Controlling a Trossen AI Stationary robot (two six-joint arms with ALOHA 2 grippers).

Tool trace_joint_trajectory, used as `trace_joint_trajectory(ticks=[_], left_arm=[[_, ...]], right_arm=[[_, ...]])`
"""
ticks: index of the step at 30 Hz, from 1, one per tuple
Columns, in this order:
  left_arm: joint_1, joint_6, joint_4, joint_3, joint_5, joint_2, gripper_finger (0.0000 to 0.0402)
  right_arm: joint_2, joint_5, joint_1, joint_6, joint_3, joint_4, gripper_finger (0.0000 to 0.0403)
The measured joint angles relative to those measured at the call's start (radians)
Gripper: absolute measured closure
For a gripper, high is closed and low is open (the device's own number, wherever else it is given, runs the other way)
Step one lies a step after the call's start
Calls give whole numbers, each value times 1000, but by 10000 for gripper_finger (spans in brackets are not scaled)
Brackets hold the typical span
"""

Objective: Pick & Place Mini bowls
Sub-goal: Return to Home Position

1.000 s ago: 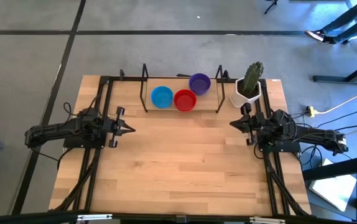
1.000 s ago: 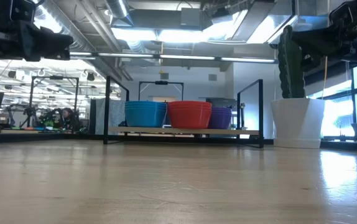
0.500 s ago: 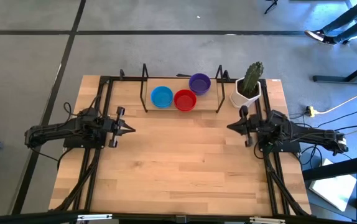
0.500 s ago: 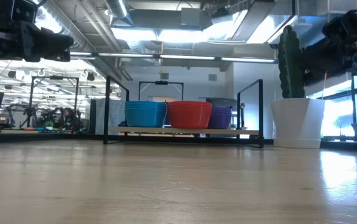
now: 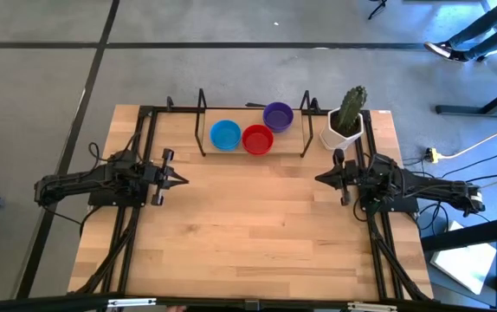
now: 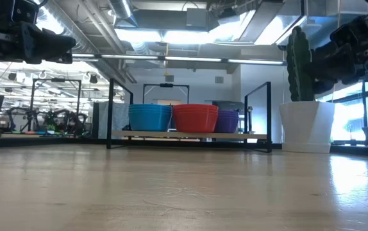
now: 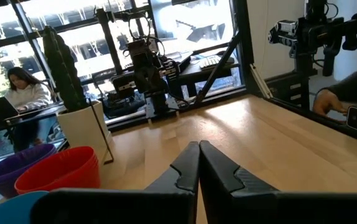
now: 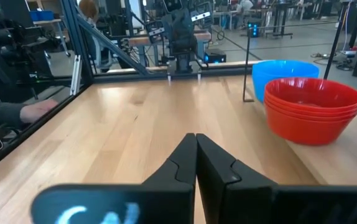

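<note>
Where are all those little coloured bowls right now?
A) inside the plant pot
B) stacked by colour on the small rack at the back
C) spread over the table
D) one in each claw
B: the blue stack, red stack and purple stack all stand on the rack, while the left claw and right claw are shut and hold nothing.
</note>
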Motion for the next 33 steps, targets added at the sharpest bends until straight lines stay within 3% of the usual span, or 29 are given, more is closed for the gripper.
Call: trace_joint_trajectory(ticks=[33], left_arm=[[0, 0, 0, 0, 0, 0, 391]], right_arm=[[0, 0, 0, 0, 0, 0, 395]])
